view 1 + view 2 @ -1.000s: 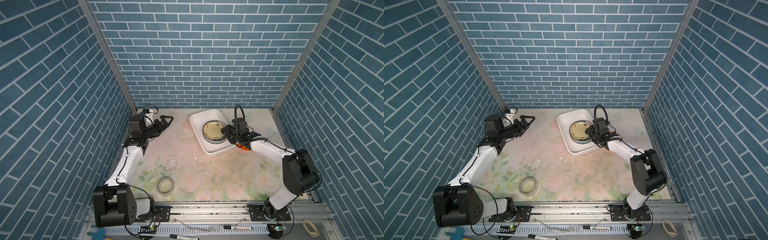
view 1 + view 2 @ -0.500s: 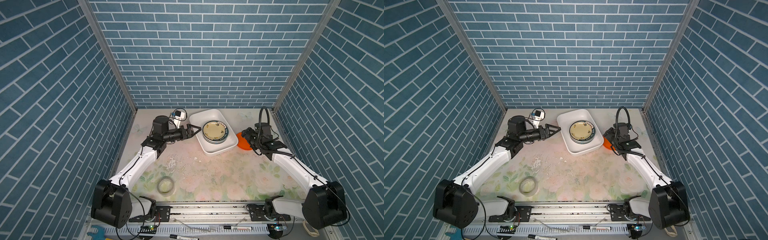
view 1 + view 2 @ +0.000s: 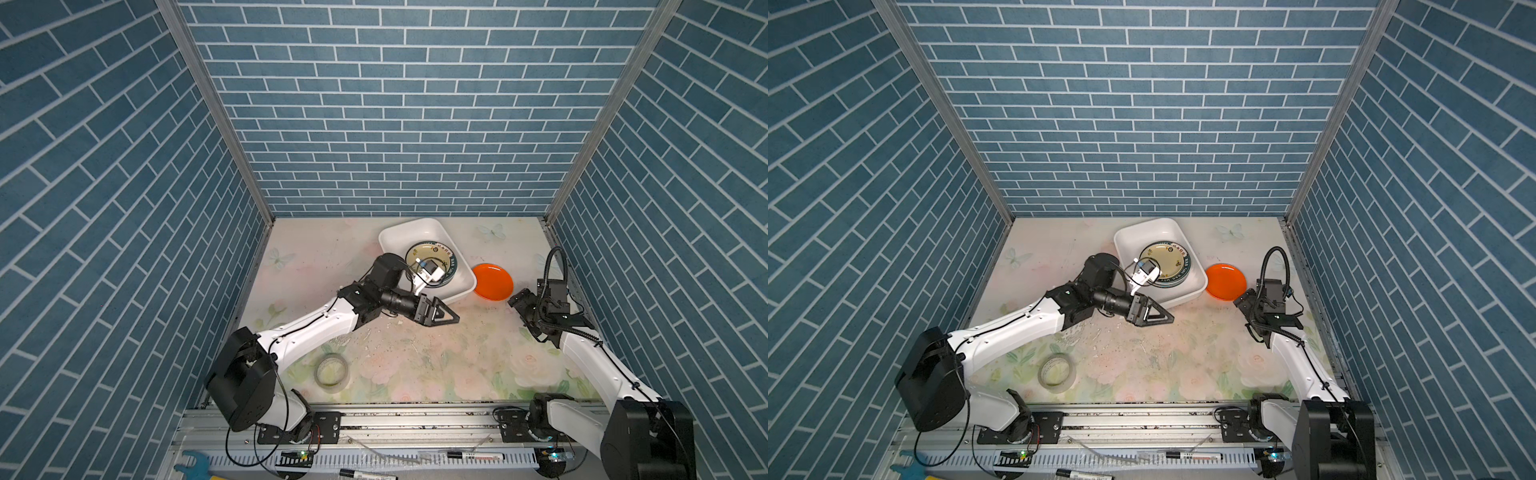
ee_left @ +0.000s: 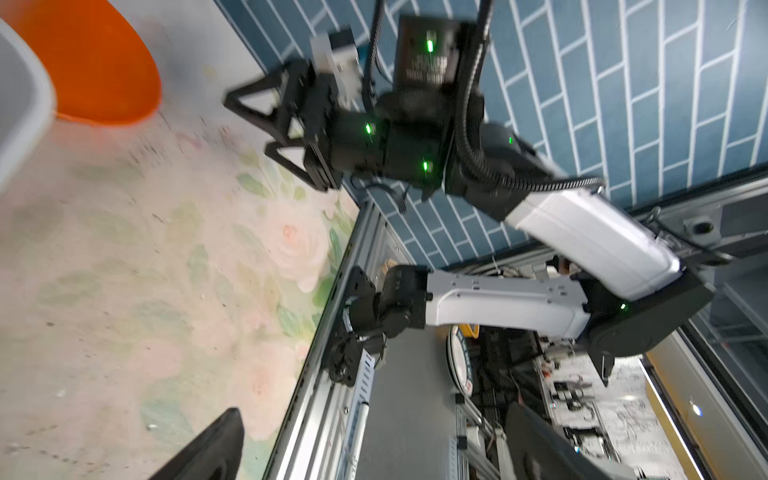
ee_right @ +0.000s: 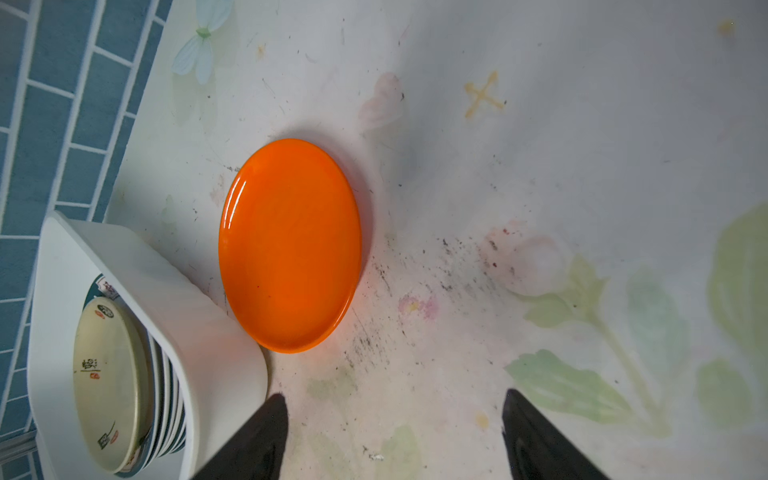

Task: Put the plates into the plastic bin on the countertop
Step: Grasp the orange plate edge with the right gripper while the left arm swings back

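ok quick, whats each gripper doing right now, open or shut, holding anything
left gripper: open, holding nothing
right gripper: open, holding nothing; the orange plate lies free on the countertop in front of it

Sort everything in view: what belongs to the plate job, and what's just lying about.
Job: plastic bin; stacked plates inside it; orange plate on the countertop beside it.
Lying about: tape roll; marker pens by the front rail.

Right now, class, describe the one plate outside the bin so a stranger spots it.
Find the white plastic bin at the back of the flowered countertop. Beside it, on the side of the right arm, lies the orange plate. Unlike the lettered plates stacked inside, it is plain.
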